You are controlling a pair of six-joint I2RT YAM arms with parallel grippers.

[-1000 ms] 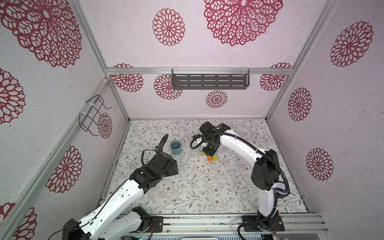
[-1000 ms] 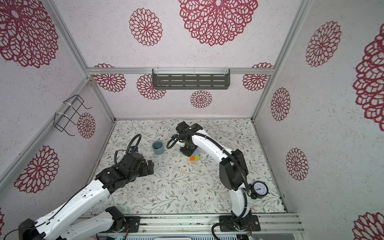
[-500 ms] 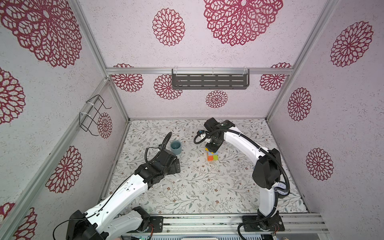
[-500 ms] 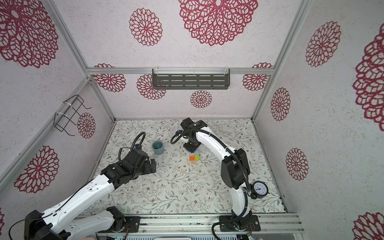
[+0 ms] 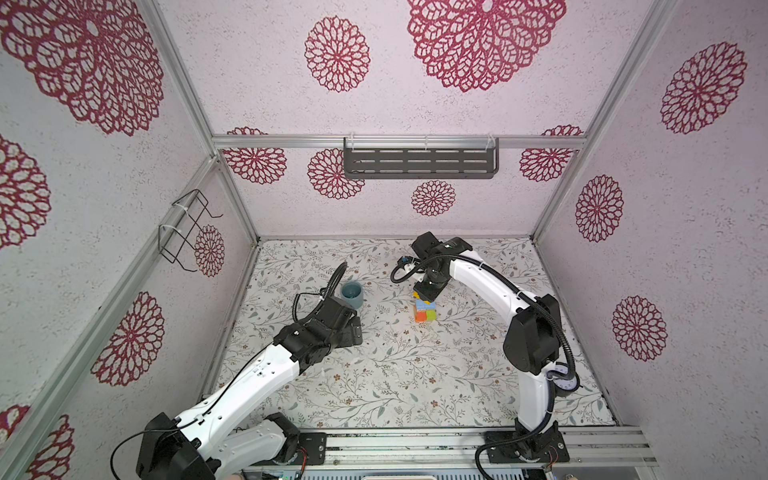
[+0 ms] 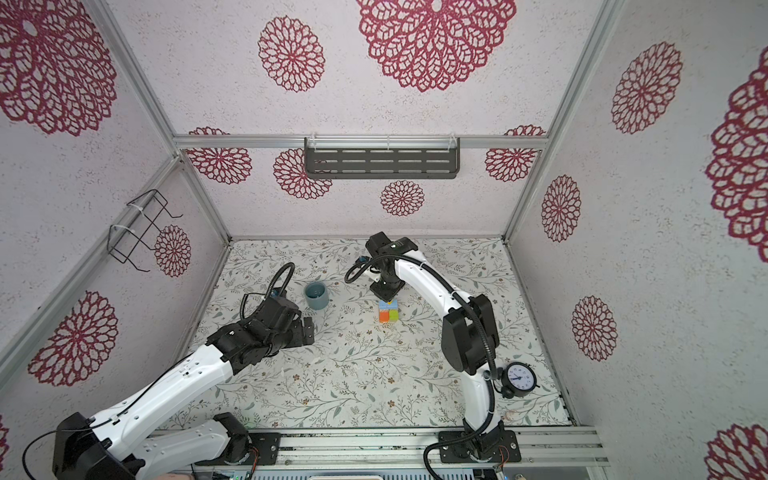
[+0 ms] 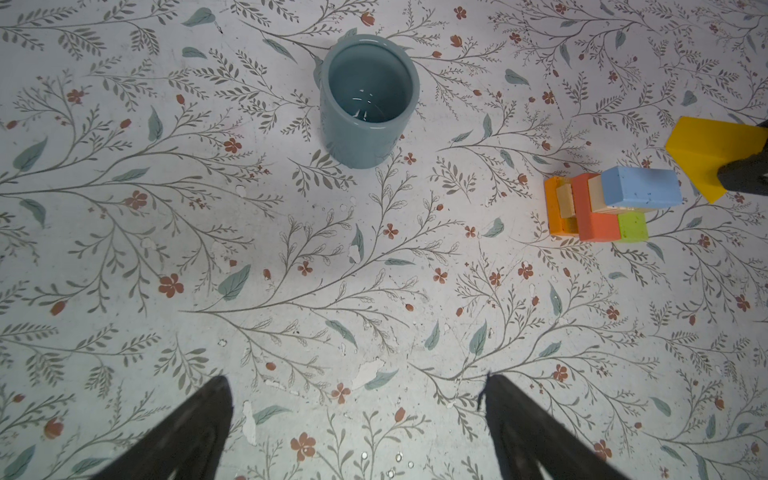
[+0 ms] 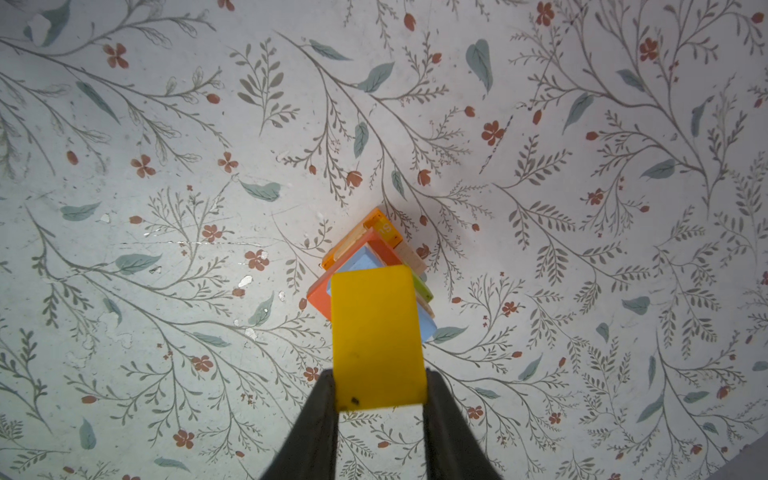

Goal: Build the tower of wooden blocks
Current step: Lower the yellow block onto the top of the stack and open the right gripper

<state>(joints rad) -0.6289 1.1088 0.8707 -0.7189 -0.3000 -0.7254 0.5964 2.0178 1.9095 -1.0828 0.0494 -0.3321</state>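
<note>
right pincer point(image 8: 380, 374), clamped on yellow block point(image 8: 376, 332), hovers over tower point(image 5: 425, 311) on floral tabletop point(image 5: 374, 374); left pincer point(image 7: 355, 377) apart.

You see a glossy, glazed-looking cup point(image 7: 368, 104), matt painted wood blocks point(image 7: 598, 212) with bare pale wood among them, a smooth matt yellow block point(image 8: 378, 336), and a matt printed tabletop point(image 7: 124, 257), chipped in flecks.

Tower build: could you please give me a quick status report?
Right gripper shut on yellow block, not yet on tower. Left gripper open, empty. Teal cup stands clear.
</note>
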